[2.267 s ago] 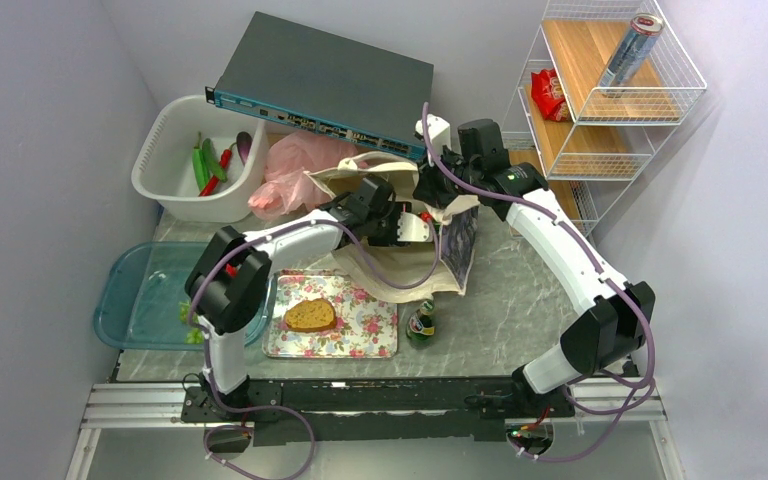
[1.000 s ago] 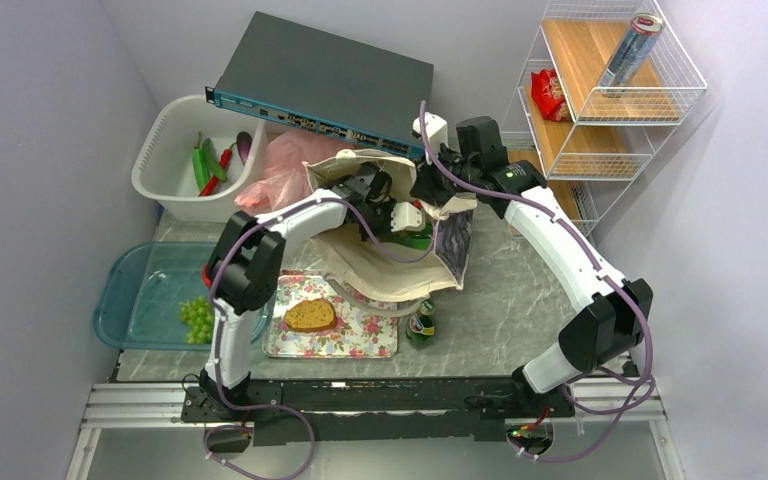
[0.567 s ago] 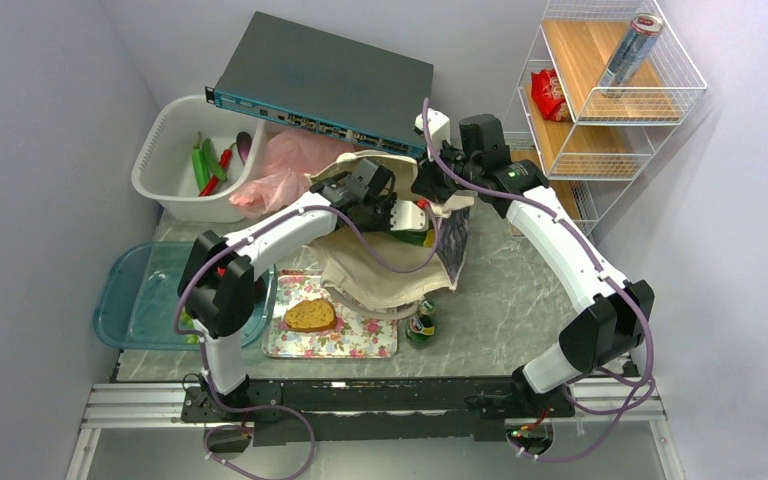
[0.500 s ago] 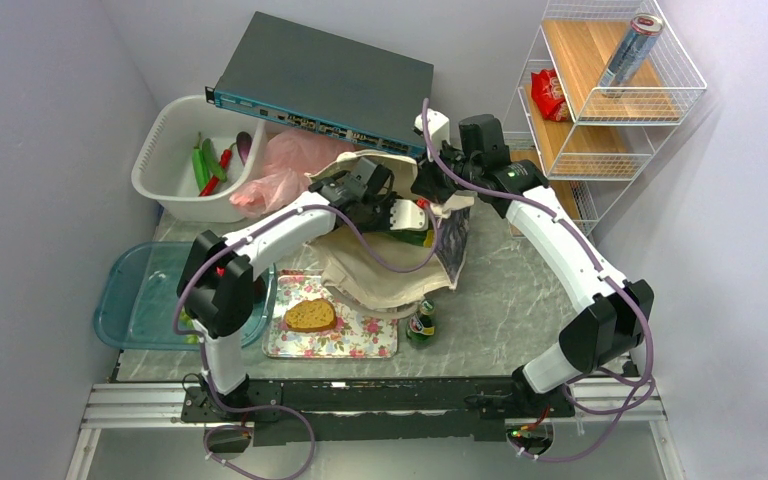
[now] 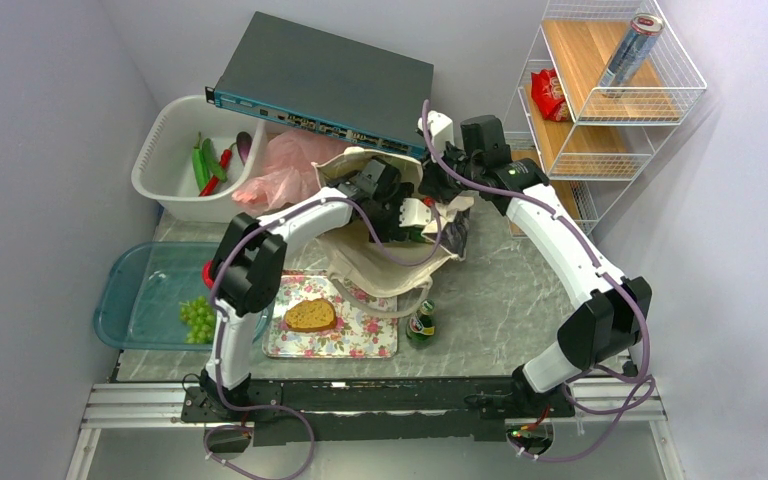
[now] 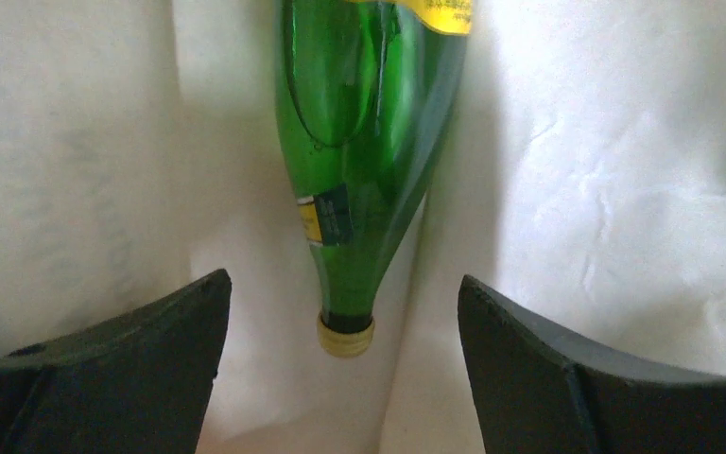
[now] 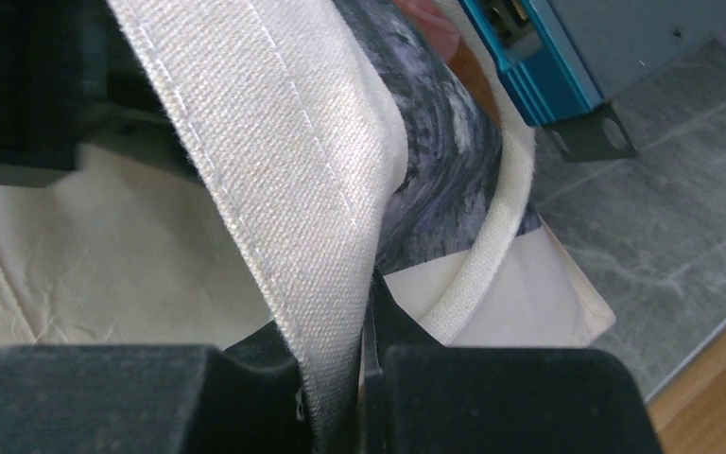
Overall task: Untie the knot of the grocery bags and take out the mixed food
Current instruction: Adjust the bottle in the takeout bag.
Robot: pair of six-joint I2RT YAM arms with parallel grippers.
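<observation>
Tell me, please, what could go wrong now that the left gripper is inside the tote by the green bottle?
The open left gripper faces the tapering neck of the green bottle; smooth glass might slip out if gripped there.
The right gripper pinches only the rim hem of the tote; if that slips, the mouth could collapse onto the left arm.
A second bottle stands close beside the tote's near edge; tugging the fabric might topple it.

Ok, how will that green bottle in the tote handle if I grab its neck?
The green bottle looks like smooth glass, so probably slippery and heavy for its size. Its neck tapers toward the cap, so the open left hand might slide off. Lying on soft tote cloth, it may roll if nudged.
</observation>
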